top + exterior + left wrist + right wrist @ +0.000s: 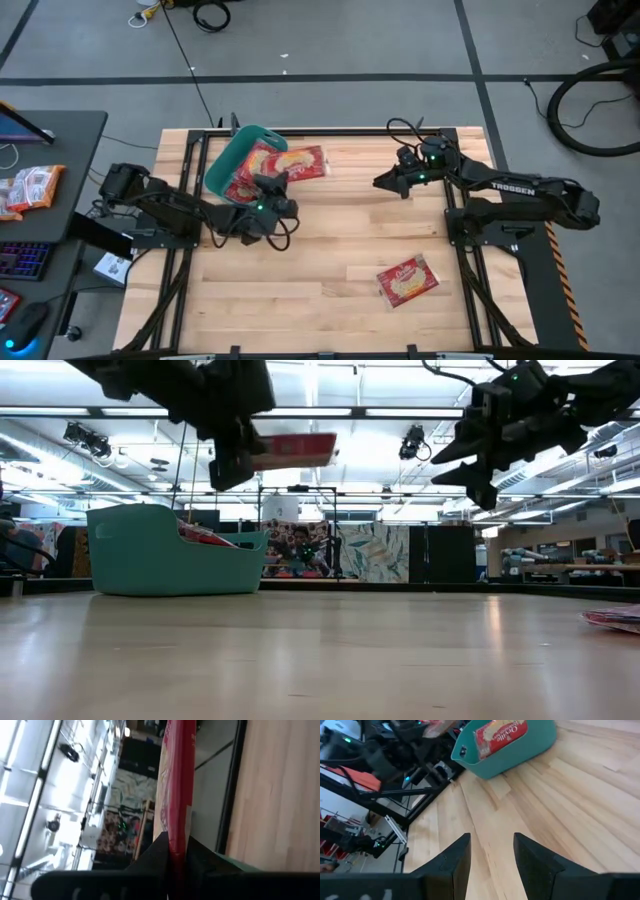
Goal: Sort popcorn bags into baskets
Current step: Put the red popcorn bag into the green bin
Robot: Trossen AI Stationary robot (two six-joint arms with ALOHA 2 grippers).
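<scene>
Popcorn bags already lie in your teal basket (pixel 222 160) at the table's far left; another flat red packet (pixel 295 450) hangs edge-gripped in the left gripper (pixel 232 460), raised beside the tub. One glossy bag (pixel 406 281) is left on the pale wood planks (pixel 330 240), near right. Your right gripper (pixel 390 181) hovers with its fingers apart, empty.

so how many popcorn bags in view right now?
At least 3, counting only those on the table. One is held up by the left gripper, one or more lie in the teal basket, and one lies near the right arm. Stacked ones may be hidden.
</scene>
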